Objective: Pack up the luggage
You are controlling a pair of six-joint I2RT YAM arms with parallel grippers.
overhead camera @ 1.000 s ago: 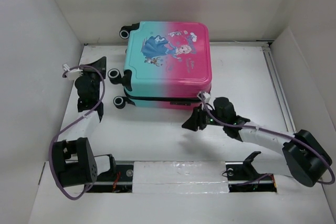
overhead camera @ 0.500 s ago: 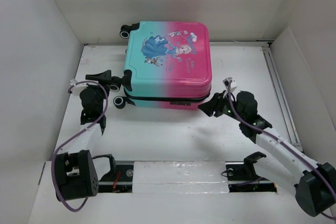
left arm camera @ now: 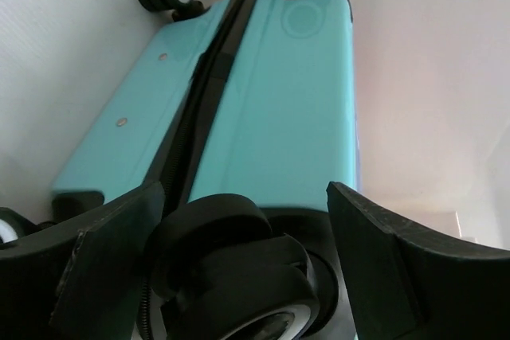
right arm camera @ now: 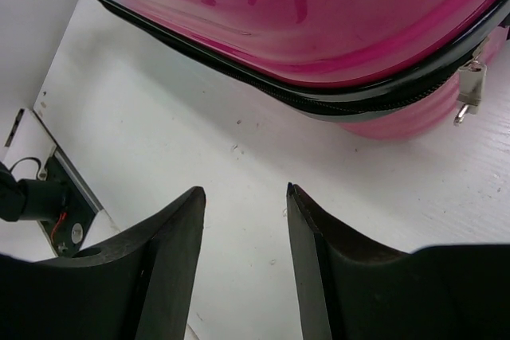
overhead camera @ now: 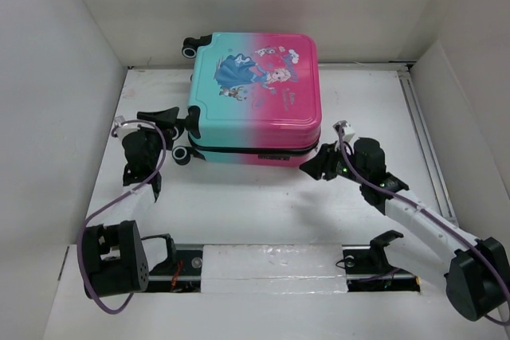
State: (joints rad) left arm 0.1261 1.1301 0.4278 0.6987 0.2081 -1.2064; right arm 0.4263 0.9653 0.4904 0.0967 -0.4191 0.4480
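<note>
The luggage (overhead camera: 255, 93) lies flat and closed at the back of the table, teal on the left and pink on the right, with a princess print on top. My left gripper (overhead camera: 170, 121) is open at its left end. In the left wrist view its jaws (left arm camera: 245, 189) straddle a black-and-white wheel (left arm camera: 239, 276), with a gap showing on the right side. My right gripper (overhead camera: 315, 163) is open just off the pink front right corner and holds nothing. In the right wrist view the gripper (right arm camera: 245, 193) hovers over bare table below the black zipper seam (right arm camera: 319, 97), near a metal zipper pull (right arm camera: 470, 89).
White walls enclose the table on the left, back and right. A rail (overhead camera: 271, 264) with the arm bases runs along the near edge. Three more wheels (overhead camera: 182, 154) (overhead camera: 190, 51) stick out at the luggage's left end.
My left gripper has gone from shut to open and moved right onto the wheel. The right arm moved a little to the right near the luggage's right front corner.
</note>
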